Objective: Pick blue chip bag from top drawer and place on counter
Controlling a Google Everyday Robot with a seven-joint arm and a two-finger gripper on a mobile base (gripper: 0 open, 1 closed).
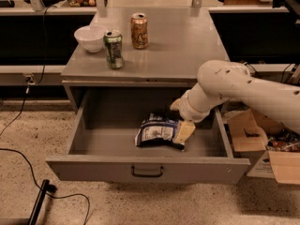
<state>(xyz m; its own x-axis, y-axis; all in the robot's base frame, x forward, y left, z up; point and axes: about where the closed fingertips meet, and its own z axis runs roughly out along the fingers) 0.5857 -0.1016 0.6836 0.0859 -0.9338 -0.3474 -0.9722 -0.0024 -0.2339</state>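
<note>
Speckled floor in the foreground carries a black cable (pixel 18 151) on the left. Just behind it the top drawer (pixel 103 167) stands pulled fully out, its dark curved handle (pixel 147 171) at the centre of the flat grey front. The blue chip bag (pixel 157 131) lies crumpled on the drawer floor, right of centre, white panel facing up. The gripper (pixel 176 123) is down inside the drawer at the bag's right end, jaws spread apart: one cream finger (pixel 183 131) rests against the bag's right edge, the other sits behind its upper corner. Whether the far one touches the foil cannot be told. The white arm (pixel 243 88) reaches in from the right, above open cardboard boxes (pixel 281 165). Beyond, on the counter (pixel 187 46), stand a green can (pixel 113 49), a white bowl (pixel 90 38) and, farther back, a tan can (pixel 139 30).
</note>
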